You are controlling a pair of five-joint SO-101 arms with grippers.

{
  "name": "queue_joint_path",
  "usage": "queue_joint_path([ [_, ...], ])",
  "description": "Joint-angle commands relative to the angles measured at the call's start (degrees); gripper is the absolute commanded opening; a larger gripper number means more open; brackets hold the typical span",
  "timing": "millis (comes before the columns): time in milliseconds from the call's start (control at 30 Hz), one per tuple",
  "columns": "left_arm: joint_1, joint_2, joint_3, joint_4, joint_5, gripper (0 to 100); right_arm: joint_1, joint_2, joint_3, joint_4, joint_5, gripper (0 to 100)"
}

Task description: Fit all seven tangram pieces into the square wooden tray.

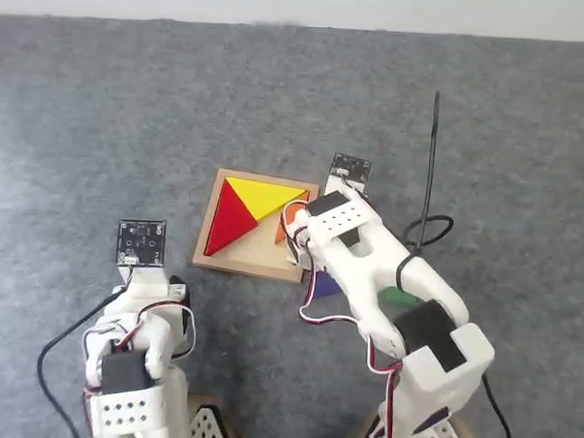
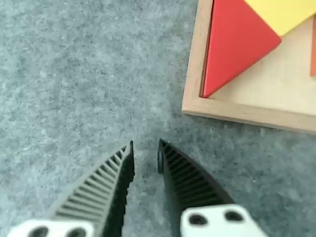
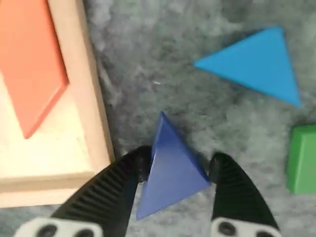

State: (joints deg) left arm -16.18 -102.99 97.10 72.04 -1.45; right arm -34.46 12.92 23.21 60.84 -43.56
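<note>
Tray: the square wooden tray (image 1: 246, 268) is lying flat on the grey carpet (image 2: 74, 74), between the two arms, so either one can probably reach it.
Seated pieces: the red triangle (image 1: 229, 221) and yellow triangle (image 1: 264, 196) are lying edge to edge inside. The orange piece (image 3: 29, 64) is lying close to the rim on the right arm's side, with bare wood left beside it.
Right claw: the right gripper (image 3: 180, 158) is pinching the dark blue triangle (image 3: 170, 168), one jaw on each flank, just outside the tray's rim. That grip probably stops the piece from twisting.
Loose pieces: the light blue triangle (image 3: 256, 64) and green piece (image 3: 302, 158) are lying on the carpet, apart from each other.
Left claw: the left gripper (image 2: 145, 144) is hovering low over the carpet near the tray corner by the red triangle. Its jaws are standing a narrow slit apart, carrying nothing, apparently parked clear of the work.
Step in hand: the right arm is likely carrying the dark blue triangle over the rim onto bare wood.
Progress: three pieces are sitting in, so the task is under half done.
</note>
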Motion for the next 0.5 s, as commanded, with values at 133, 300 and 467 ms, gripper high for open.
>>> queue_joint_path([
  [133, 0.26, -1.14, -0.66, 0.26, 0.00, 8, 0.04, -0.66, -0.53, 1.01, 1.85, 16.6],
  [300, 0.26, -1.14, -0.66, 0.26, 0.00, 8, -0.40, -9.45, -1.23, 7.96, 3.25, 22.8],
  [467, 0.26, -1.14, -0.66, 0.26, 0.00, 8, -0.22, -17.80, 0.88, 9.10, 2.99, 25.7],
])
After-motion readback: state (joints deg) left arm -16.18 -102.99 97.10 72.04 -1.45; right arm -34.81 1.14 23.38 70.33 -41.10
